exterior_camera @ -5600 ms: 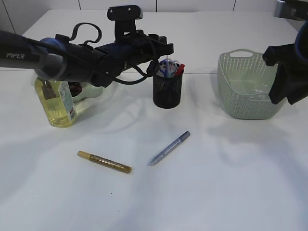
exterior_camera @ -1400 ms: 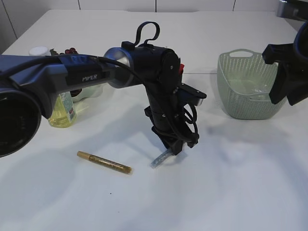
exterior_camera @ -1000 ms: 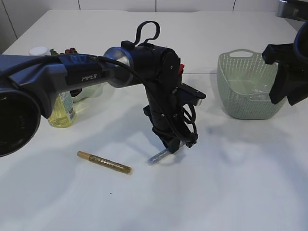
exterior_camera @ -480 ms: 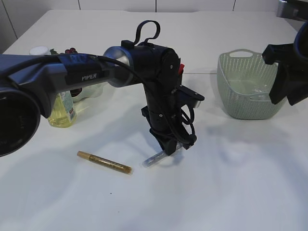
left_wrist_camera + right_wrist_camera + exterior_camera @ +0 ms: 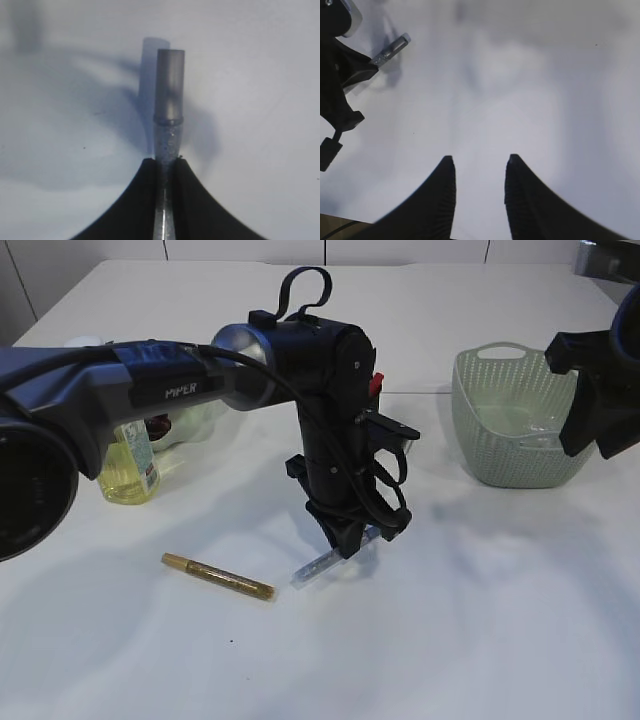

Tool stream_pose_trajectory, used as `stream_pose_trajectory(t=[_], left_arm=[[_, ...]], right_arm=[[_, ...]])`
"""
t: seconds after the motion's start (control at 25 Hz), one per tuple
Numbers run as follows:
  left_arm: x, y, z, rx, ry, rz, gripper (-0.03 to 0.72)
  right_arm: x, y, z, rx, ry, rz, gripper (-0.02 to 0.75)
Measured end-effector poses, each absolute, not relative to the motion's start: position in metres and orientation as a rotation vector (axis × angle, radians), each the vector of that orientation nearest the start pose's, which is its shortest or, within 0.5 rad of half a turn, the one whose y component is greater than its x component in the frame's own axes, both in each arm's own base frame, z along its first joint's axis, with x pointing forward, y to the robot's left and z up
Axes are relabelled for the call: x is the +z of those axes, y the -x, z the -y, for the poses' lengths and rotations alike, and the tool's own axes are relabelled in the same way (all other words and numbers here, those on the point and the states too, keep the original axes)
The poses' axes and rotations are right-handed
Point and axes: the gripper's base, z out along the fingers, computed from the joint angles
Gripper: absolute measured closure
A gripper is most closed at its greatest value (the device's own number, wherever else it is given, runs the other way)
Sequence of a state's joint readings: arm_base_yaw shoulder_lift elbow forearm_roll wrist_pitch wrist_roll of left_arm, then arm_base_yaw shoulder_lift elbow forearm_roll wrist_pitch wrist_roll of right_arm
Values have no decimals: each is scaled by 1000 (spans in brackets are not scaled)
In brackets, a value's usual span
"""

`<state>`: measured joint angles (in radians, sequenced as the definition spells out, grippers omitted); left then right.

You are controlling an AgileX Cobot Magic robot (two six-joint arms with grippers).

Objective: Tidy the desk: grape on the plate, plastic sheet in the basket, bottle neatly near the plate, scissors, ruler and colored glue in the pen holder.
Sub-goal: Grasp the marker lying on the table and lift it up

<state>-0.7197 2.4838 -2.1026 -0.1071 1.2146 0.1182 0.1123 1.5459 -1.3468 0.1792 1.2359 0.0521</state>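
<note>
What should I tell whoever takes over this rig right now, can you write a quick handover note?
Left gripper: shut on the silver glue pen, one end lifted off the table.
Right gripper: open, empty, hanging beside the basket.
Gold glue pen: lying loose on the table.
Bottle: standing at far left; the plate behind it is mostly hidden by the arm.
Pen holder: hidden behind the left arm.
Done: a clear sheet seems to lie in the basket, though it is hard to tell.
Left: drop the silver pen in the holder, then the gold one; check the grape and bottle.
</note>
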Motion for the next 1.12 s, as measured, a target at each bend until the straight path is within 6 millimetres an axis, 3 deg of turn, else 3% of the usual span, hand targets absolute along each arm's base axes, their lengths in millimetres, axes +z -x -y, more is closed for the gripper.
stream_pose_trajectory(t=[0.52,0.64,0.88,1.12], left_arm=[[161,-371,332,-211,-1038,-2856,638],[161,-370,331,-210,-1013,-2870,639],[139,-362,326,-249,-955,-2862,639],[161,-357,311,-326,-830,-2691,639]], right_arm=[[313,-300,-49,283,32,-2921,456],[313,-300,-49,283,32,-2921,456],[313,-300,-49,283,32,-2921,456],[313,-300,-49,283,32,-2921,456]])
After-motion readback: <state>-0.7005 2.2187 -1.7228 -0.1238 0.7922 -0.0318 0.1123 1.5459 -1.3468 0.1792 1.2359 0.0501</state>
